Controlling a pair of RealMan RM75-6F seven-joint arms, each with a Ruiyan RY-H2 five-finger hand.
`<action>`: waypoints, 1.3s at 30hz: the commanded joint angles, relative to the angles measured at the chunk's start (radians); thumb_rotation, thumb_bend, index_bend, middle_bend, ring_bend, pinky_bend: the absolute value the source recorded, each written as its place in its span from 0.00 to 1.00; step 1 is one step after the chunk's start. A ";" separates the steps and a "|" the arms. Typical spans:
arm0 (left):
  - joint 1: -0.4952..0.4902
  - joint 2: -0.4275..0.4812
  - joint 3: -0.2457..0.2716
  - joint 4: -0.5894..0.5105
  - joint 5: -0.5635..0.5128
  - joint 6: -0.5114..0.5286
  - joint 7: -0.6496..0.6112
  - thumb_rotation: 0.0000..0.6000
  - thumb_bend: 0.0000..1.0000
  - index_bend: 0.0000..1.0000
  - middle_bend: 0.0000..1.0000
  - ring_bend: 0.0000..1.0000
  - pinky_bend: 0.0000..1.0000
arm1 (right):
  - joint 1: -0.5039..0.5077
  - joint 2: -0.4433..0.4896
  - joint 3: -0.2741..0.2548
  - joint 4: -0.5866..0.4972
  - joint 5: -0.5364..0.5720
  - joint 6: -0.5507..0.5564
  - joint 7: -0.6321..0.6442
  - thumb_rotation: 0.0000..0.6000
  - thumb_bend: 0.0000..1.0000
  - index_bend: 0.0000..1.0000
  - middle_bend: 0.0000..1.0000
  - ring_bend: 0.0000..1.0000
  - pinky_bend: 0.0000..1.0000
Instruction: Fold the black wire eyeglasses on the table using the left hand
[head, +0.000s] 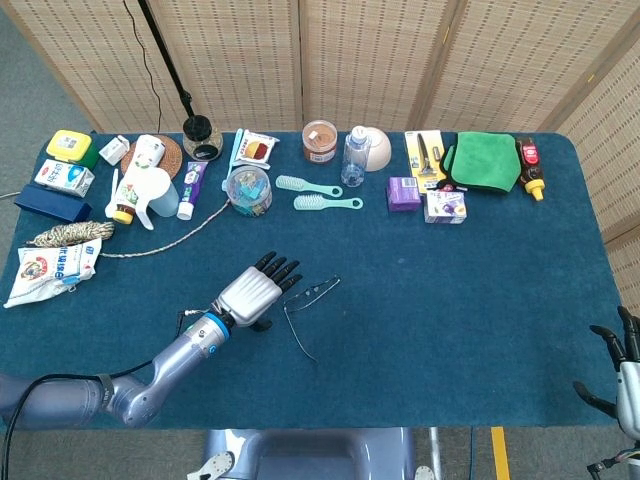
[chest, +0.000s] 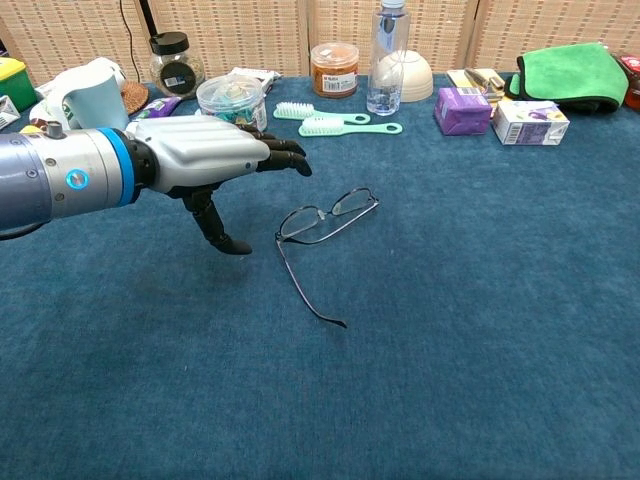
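The black wire eyeglasses lie on the blue table, lenses toward the far side; one temple arm sticks out toward the near edge. In the head view the eyeglasses sit near the table's middle. My left hand hovers just left of them, fingers stretched out and apart, thumb pointing down, holding nothing. The left hand is clear of the frame in the head view too. My right hand shows at the lower right edge, off the table, fingers spread.
Along the far edge stand a clip jar, two teal brushes, a water bottle, an orange jar, purple boxes and a green cloth. A light blue pitcher is at far left.
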 joint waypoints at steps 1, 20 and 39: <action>-0.006 -0.016 -0.003 0.016 -0.015 -0.011 0.002 0.81 0.20 0.12 0.00 0.00 0.00 | -0.001 0.001 0.000 -0.001 0.000 0.001 -0.001 1.00 0.00 0.24 0.02 0.05 0.07; -0.053 -0.085 -0.007 0.071 -0.110 -0.041 0.073 0.81 0.20 0.13 0.00 0.00 0.00 | -0.009 0.004 0.002 0.007 0.016 0.005 0.010 1.00 0.00 0.23 0.02 0.05 0.07; -0.087 -0.125 -0.009 0.102 -0.161 -0.046 0.099 0.81 0.20 0.18 0.00 0.00 0.00 | -0.016 0.008 0.002 0.011 0.023 0.007 0.021 1.00 0.00 0.24 0.02 0.05 0.07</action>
